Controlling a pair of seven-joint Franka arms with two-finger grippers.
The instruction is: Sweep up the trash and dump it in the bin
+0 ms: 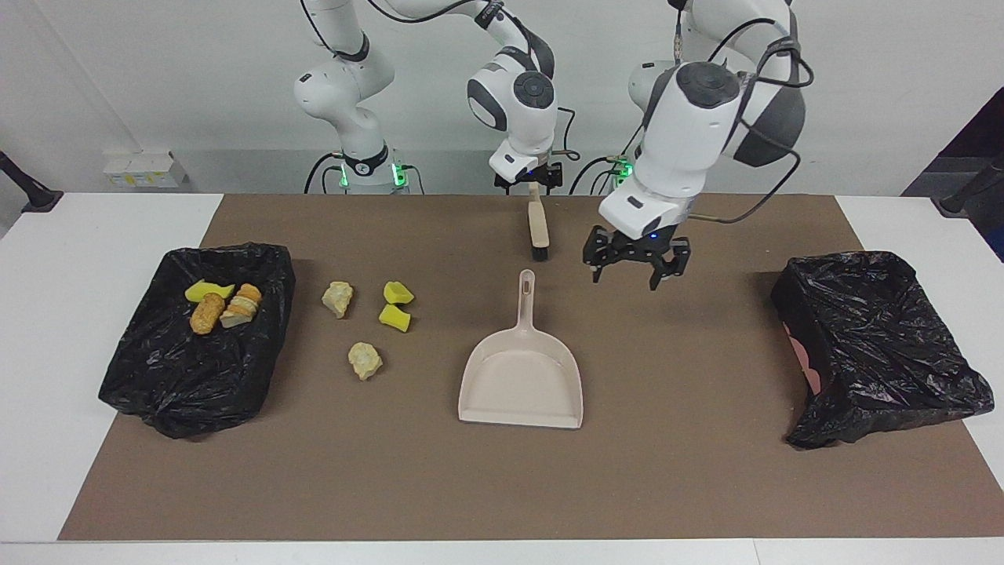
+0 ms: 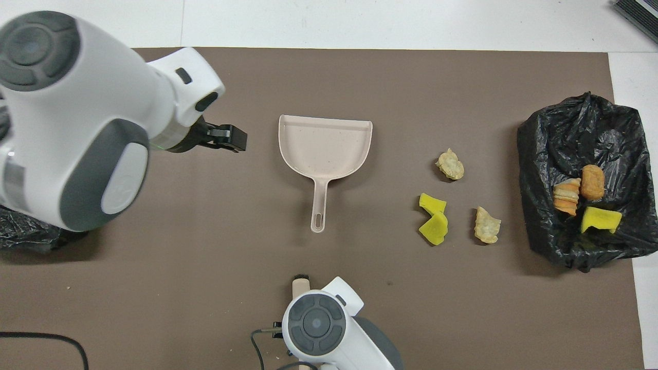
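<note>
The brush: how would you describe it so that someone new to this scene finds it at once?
Start at the pale pink dustpan in the middle of the brown mat. Nearer to the robots than its handle, the brush lies below the right gripper. It is the only wooden-handled tool, with black bristles on the mat.

Brown mat (image 1: 706,471) covered the white table (image 1: 94,235), small white boxes (image 1: 145,169) stood against the wall past the right arm's end, dark keyboard-like object (image 2: 637,13) lay at the table's corner.
</note>
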